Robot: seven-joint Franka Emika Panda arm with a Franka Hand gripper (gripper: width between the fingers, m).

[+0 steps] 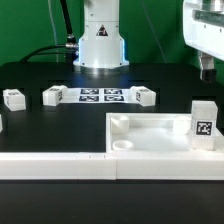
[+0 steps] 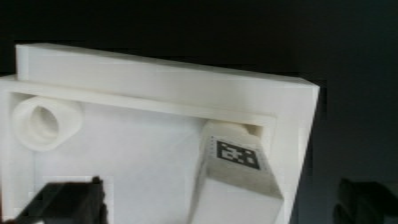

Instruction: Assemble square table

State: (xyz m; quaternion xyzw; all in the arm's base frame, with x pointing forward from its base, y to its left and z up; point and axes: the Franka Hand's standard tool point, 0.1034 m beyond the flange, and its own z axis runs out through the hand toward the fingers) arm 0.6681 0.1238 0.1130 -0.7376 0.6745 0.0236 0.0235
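White plastic square tray-like tabletop (image 1: 150, 124) lies flat at the exterior view's right, just behind the long white straight rail (image 1: 60, 165). A short white tagged leg (image 1: 203, 122) stands at its edge. Smooth moulded plastic: judged rigid, light, slippery. The raised rim is the best hold. Gripper (image 2: 217, 205) hovers above it, jaws fully spread, holding nothing.

1 leg (image 1: 203, 125) blocks a corner of the table top (image 1: 155, 136) at the exterior view's right; its middle lies open.
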